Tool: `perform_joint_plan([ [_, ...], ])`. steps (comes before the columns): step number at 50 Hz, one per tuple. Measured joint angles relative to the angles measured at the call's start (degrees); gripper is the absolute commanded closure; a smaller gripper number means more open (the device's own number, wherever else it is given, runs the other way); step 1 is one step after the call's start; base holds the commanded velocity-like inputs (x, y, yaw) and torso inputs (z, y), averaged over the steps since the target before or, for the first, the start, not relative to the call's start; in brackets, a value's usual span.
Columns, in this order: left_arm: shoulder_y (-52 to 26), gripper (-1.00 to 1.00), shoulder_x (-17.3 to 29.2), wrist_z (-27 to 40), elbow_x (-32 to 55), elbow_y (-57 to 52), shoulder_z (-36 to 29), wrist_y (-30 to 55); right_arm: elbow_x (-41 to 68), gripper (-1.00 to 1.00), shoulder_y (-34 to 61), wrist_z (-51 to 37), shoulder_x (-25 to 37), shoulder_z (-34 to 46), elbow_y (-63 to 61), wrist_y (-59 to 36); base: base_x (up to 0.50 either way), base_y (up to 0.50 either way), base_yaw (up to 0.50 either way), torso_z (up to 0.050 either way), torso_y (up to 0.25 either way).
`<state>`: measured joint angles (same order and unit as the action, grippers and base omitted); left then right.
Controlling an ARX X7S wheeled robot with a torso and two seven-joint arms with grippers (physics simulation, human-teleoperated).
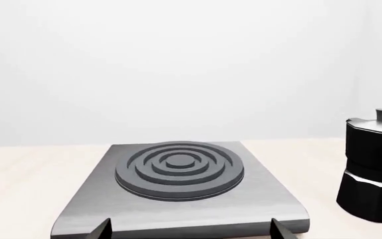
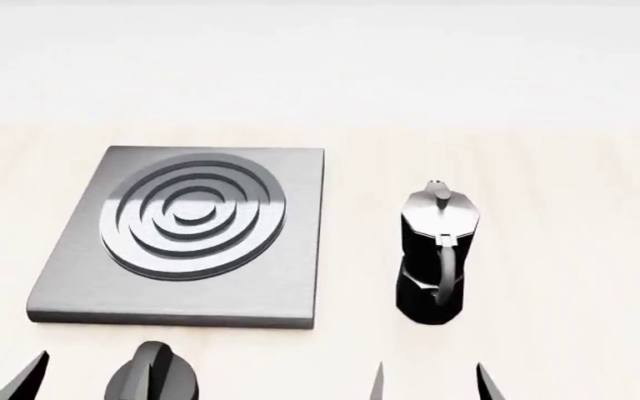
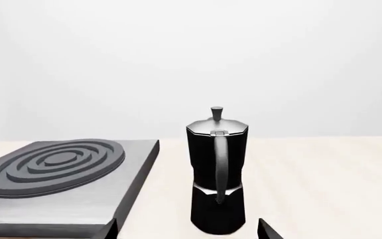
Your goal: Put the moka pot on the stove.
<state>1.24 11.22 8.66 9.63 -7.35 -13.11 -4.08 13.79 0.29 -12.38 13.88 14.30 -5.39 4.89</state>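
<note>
Moka pot (image 2: 438, 250) stands upright on the pale tabletop (image 2: 565, 208), just right of the stove (image 2: 287, 292) but not touching it; a strip of bare table shows between them. Pot's handle (image 2: 449, 271) faces the robot, silvery lid w/ knob (image 2: 439, 187) on top. In the right wrist view the pot (image 3: 217, 169) sits dead ahead, handle toward the camera, stove (image 3: 65, 199) off to one side.

Stove is a flat grey square plate lying flat on the table, raised ring burner (image 2: 192, 218) in its middle, nothing on it. Left wrist view looks straight over the stove (image 1: 177, 214) w/ the burner (image 1: 179, 169) centred and the pot (image 1: 373, 169) at the frame edge.

Right gripper (image 2: 429, 382): two dark fingertips spread apart, near side of the pot, holding nothing, not touching the pot. Left gripper (image 2: 92, 379): both fingertips show at the bottom edge of the head view beside a round black knob (image 2: 153, 379); in the left wrist view both tips (image 1: 101, 229) sit wide apart over the stove's near edge, so fingers parted, empty.
</note>
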Motion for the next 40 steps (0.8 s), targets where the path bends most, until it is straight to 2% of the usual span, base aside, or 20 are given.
perform_joint_plan([
  [22,-0.2,-1.0,0.7,0.7,0.6,0.1,-0.8,-0.2,1.3,-1.0,-0.6,-0.4,0.6,0.2,-2.5,0.4,0.0,0.0,0.0,0.0,0.0],
  [40,-0.3,-1.0,1.3,1.3,0.9,-0.4,-1.5,0.0,2.0,-1.0,-1.1,-0.4,0.9,0.9,-3.5,0.6,0.0,0.1,0.0,0.0,0.0],
])
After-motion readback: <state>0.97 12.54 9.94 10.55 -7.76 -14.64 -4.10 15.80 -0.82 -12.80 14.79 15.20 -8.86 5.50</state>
